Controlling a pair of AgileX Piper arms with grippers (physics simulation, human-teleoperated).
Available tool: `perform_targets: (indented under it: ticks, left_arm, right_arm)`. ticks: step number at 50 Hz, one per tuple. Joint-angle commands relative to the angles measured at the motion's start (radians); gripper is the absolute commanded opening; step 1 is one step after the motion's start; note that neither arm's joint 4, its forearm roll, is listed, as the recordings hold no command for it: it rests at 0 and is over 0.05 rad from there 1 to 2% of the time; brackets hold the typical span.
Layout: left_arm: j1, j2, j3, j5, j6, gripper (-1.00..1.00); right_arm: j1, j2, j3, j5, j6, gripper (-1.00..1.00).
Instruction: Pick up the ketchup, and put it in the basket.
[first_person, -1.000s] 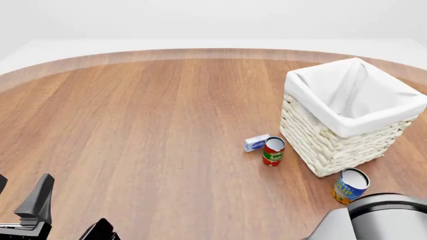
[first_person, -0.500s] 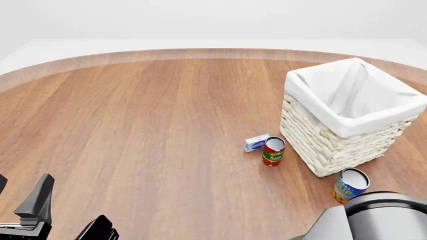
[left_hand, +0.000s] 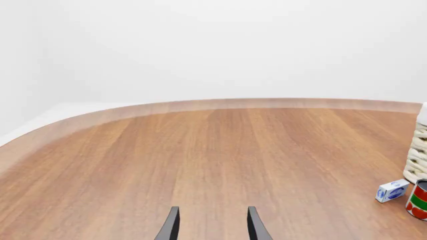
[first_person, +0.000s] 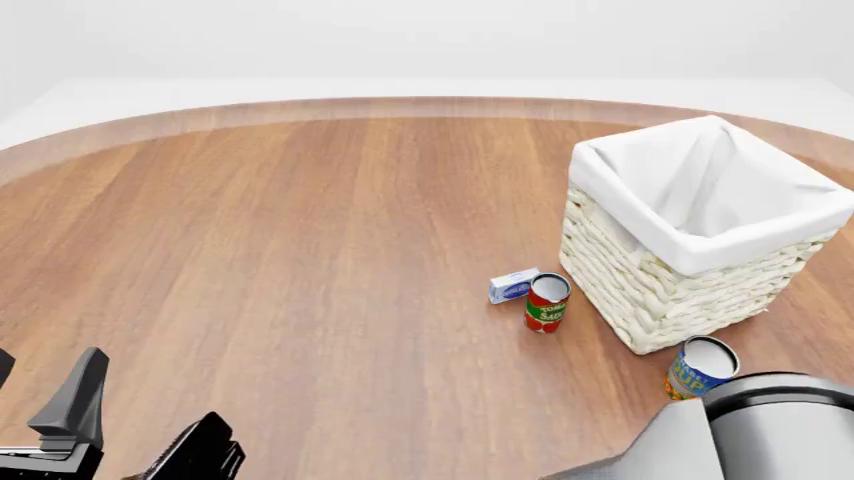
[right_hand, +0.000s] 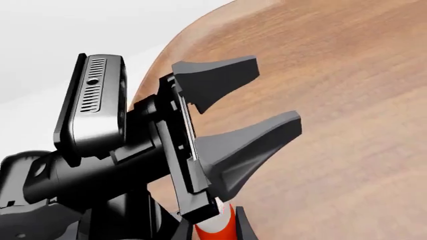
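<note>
Only the right wrist view shows the ketchup, as a sliver of orange-red body with some white. It sits between the two dark fingers of my right gripper, which is still open. In the front view the bottle is hidden, and only the grey right arm shows, at the near right. The basket, cream wicker with a white liner, stands at the right, and its edge reaches into the left wrist view. My left gripper is open and holds nothing, low over the near left of the table.
A red-and-green tomato sauce can and a small blue-white box stand just left of the basket. A blue-and-yellow can stands in front of the basket, partly behind the right arm. The table's curved edge runs along the far side.
In the front view the right arm has shifted left and looms larger, covering more of the blue-and-yellow can. The left gripper has stayed still. Cans, box and basket have stayed put.
</note>
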Motion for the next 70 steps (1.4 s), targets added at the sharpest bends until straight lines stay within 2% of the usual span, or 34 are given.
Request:
perform_targets:
  ticks: [1, 33, 63, 70]
  left_arm:
    - [0.0, 0.0, 0.0, 0.0, 0.0, 1.0]
    - [0.0, 0.0, 0.0, 0.0, 0.0, 1.0]
    - [0.0, 0.0, 0.0, 0.0, 0.0, 1.0]
    - [0.0, 0.0, 0.0, 0.0, 0.0, 1.0]
  right_arm:
    - [-0.037, -0.012, -0.013, 0.002, 0.018, -1.0]
    - [-0.224, -0.055, -0.03, -0.027, 0.029, -1.0]
    - [-0.41, -0.208, 0.006, -0.042, -0.017, -1.0]
    - [-0.447, -0.283, 0.045, -0.036, -0.047, -1.0]
